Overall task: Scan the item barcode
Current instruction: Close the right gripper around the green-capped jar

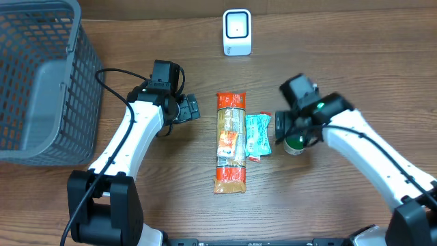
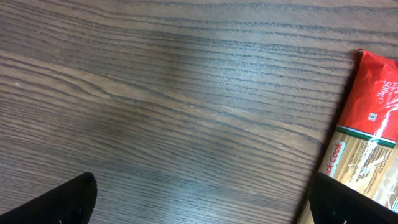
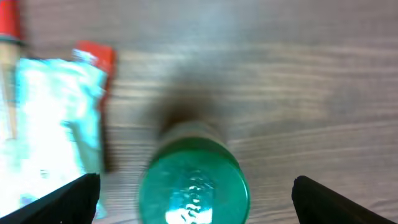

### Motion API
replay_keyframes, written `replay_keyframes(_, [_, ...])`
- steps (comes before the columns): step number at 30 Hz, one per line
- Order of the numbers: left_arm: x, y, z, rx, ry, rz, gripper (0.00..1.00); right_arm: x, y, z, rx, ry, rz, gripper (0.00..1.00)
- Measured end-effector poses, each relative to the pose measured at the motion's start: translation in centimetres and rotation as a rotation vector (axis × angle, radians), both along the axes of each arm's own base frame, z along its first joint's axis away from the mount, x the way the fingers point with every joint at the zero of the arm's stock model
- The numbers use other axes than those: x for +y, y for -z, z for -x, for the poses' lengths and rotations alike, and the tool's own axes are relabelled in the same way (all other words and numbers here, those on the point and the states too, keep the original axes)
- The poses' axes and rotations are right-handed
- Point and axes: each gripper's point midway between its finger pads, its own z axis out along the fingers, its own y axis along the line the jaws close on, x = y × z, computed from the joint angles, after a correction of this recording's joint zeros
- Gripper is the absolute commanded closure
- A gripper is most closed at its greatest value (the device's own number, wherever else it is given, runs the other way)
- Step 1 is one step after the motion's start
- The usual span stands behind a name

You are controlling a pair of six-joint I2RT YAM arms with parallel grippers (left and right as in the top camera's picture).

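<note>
My right end effector [image 1: 292,131] hangs over the green-capped bottle [image 3: 194,186], fingers apart with a gap on either side of the cap, gripping nothing. My left end effector [image 1: 188,109] is spread wide too, over bare worktop [image 2: 186,93] just left of the spaghetti packet [image 1: 231,142].

The bottle, which I take to be the item to scan, stands right of centre, just beside the teal sachet [image 1: 258,135]. The barcode scanner [image 1: 237,32] sits at the far middle, well apart from it.

What could go wrong:
- If I close off-centre on the round cap, it could squirt sideways or tip the bottle.
- My left-hand finger comes down next to the sachet and could snag its edge and drag it along.
- My wrist view is blurred, so I cannot judge my height above the cap.
- I see no barcode, so I may present the wrong face to the scanner.

For room, the worktop is open to the right of the bottle and on its far side, and the diagonal toward the scanner looks free. The sachet and spaghetti hem in the left. My other arm lies beyond them, and the wire basket [image 1: 41,82] at the far left is out of the way
</note>
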Motion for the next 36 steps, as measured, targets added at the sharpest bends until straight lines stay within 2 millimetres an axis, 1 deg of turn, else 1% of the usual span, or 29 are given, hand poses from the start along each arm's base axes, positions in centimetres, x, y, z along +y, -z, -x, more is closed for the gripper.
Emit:
replay_keyframes(2, [0.0,0.0,0.0,0.000,0.000,0.000,0.00,0.3,-1.3,-1.0,-0.025,-0.010,-0.032,0.00])
replay_keyframes(3, [0.0,0.0,0.0,0.000,0.000,0.000,0.00,0.4,-1.6,-1.1,-0.028,-0.016,-0.039,0.00])
replay_keyframes(7, [0.0,0.0,0.0,0.000,0.000,0.000,0.00,0.4,-1.4,-0.3,0.011,-0.039,-0.035,0.02])
replay_keyframes(11, [0.0,0.0,0.0,0.000,0.000,0.000,0.00,0.2,-0.9,0.3,0.038,-0.047,-0.026,0.02])
replay_keyframes(16, [0.0,0.0,0.0,0.000,0.000,0.000,0.00,-0.1,0.5,1.2,0.072,-0.047,-0.014,0.02])
replay_keyframes(24, [0.0,0.0,0.0,0.000,0.000,0.000,0.00,0.0,3.1,0.8,0.083,-0.049,-0.009,0.04])
replay_keyframes(28, [0.0,0.0,0.0,0.000,0.000,0.000,0.00,0.0,3.7,1.0,0.086,-0.049,-0.008,0.04])
replay_keyframes(36, [0.0,0.0,0.0,0.000,0.000,0.000,0.00,-0.2,6.0,1.4,0.078,-0.049,-0.012,0.05])
